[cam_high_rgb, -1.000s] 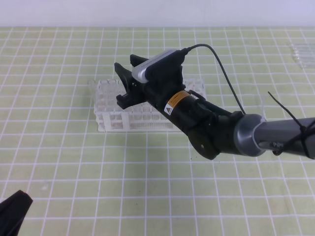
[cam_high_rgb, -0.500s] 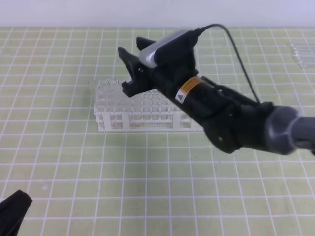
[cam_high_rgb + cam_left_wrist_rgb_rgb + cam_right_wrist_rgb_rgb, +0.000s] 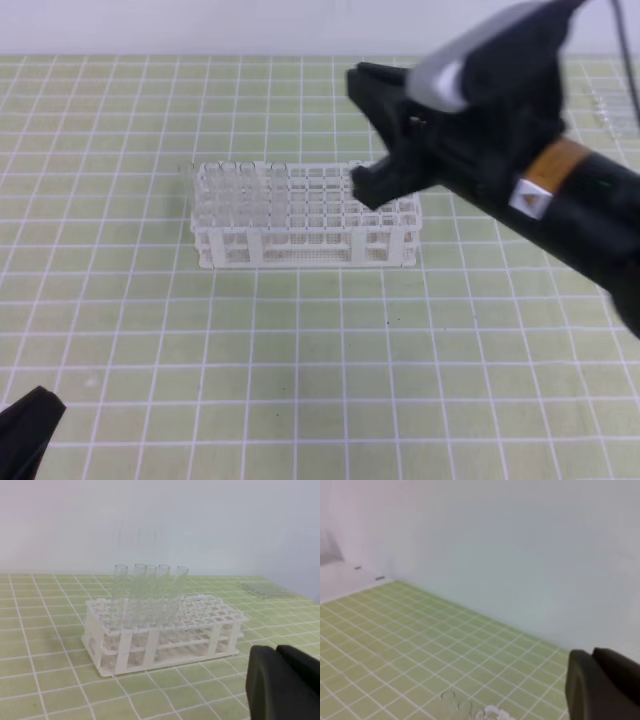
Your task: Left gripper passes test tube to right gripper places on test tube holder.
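I see no tube held in either end effector, so I cannot say which one is the task's own. A cluster of upright tubes (image 3: 145, 597) stands in the left end of the rack (image 3: 305, 245), leaning slightly against the cell walls, and a few loose tubes (image 3: 264, 588) lie flat on the desk (image 3: 300, 360) at the far right, well apart from the rack.

The right end effector (image 3: 365, 135) hangs above the rack's right end with its two fingers spread wide and nothing between them. Its wrist view looks mostly at the back wall, with only a hint of tube rims at the bottom edge.

The left end effector (image 3: 25, 435) sits low at the near left corner, well away from everything. Only a dark part of it shows in either view, so I cannot tell whether it is open or closed.

My read is that one placement is done or another is due. For a good handover I would have the left grip a tube near one end, leaving plenty of glass free. The right should then close on the middle, keep it vertical, and lower it straight into an empty cell beside the cluster, not brushing the standing glass.
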Motion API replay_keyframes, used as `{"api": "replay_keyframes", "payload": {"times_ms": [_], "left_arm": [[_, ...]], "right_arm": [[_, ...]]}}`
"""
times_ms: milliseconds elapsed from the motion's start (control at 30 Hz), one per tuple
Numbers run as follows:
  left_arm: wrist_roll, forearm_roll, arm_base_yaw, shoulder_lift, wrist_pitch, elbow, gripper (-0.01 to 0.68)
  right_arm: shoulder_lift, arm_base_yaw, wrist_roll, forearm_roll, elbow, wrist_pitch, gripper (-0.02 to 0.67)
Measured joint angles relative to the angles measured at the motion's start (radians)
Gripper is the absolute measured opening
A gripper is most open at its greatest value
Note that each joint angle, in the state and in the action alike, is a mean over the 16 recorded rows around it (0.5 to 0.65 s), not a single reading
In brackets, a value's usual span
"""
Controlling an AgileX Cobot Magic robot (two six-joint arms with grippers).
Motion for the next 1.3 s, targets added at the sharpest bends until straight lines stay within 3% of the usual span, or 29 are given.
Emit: {"api": "replay_keyframes", "payload": {"times_ms": [433, 933, 1133, 1300], "left_arm": [[-0.001, 0.004, 0.0, 0.0, 0.0, 0.002, 0.0], [-0.002, 0.011, 0.0, 0.001, 0.0, 0.006, 0.0], [-0.002, 0.009, 0.0, 0.001, -0.002, 0.005, 0.0], [-0.002, 0.004, 0.0, 0.0, -0.004, 0.002, 0.0]], "right_arm": [[-0.322, 0.0, 0.006, 0.0, 0.248, 0.092, -0.001], [-0.363, -0.013, 0.004, 0.0, 0.308, 0.126, -0.001], [-0.434, -0.078, 0.004, 0.0, 0.36, 0.152, -0.001], [-0.559, -0.186, 0.024, 0.001, 0.46, 0.172, -0.001]]}}
